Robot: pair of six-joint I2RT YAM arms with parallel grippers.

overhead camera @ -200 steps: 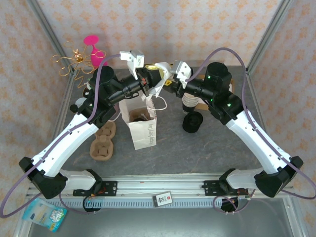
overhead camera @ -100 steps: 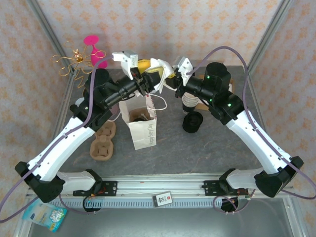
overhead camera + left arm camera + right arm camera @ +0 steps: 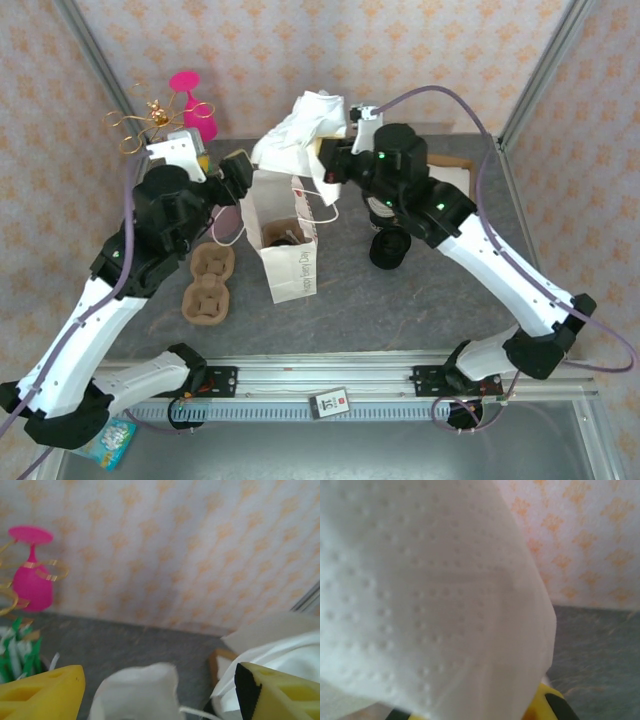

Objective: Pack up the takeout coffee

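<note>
left end effector (image 3: 237, 168) open, empty, beside paper bag (image 3: 292, 270) | right end effector (image 3: 323, 150) clamped on white napkin (image 3: 298, 125) above bag | coffee cup (image 3: 287, 234) apparently inside bag on bench (image 3: 400, 300), view unclear

The grey table (image 3: 400, 300) is carrying a white paper bag (image 3: 290, 268), which is standing upright near its centre. A brown cup carrier (image 3: 207, 285) is lying just left of the bag. A dark round item (image 3: 390, 248), possibly stacked lids, is sitting to its right. A pink goblet (image 3: 190, 100) is standing at the far left.
</note>
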